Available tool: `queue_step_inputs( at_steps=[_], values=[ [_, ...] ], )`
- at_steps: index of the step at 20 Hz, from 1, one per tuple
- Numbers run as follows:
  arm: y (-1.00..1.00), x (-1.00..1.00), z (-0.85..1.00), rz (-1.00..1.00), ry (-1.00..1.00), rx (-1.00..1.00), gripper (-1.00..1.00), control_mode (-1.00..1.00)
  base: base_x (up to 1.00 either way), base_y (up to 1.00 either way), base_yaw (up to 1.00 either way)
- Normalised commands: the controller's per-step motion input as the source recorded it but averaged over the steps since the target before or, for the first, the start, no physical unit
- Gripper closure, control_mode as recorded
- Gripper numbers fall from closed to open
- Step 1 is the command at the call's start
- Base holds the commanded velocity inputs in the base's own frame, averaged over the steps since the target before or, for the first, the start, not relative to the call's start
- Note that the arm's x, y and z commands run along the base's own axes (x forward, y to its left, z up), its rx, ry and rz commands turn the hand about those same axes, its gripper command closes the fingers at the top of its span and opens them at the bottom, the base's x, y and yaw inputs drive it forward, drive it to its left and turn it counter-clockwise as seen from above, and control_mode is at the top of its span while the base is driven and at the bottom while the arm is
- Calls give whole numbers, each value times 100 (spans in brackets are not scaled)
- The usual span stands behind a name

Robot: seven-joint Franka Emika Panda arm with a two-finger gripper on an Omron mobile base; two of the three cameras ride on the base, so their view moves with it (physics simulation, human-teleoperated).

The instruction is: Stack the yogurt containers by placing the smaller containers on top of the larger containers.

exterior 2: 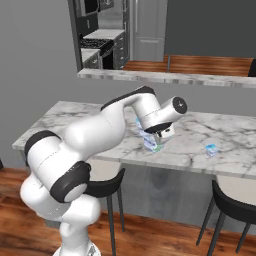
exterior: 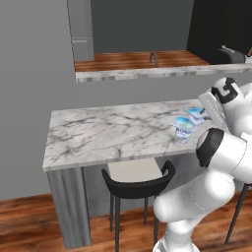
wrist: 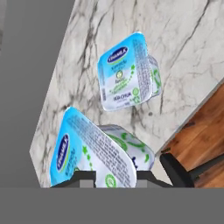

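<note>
In the hand view, my gripper is shut on a light-blue and white yogurt container, which sits tilted between the two fingertips. From the left base view the same tub shows beside my wrist, over the counter's right part. A second yogurt container rests on the marble just beyond it, close to the front edge. A much smaller tub stands alone further right on the counter. My hand hovers low over the pair.
The marble counter stretches left of the tubs. A black stool stands under its front edge and another stool stands to the right. A raised bar ledge and grey wall run behind.
</note>
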Motion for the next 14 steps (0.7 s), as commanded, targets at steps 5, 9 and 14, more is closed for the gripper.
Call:
queue_step_inputs(
  at_steps=[5, 9, 14],
  values=[
    [0, 25, -10, 0, 0, 0, 100, -100, 0, 0, 0],
    [-2, 23, -10, 0, 0, 0, 100, -100, 0, 0, 0],
    [-8, 18, -12, 0, 0, 0, 100, -100, 0, 0, 0]
  ],
)
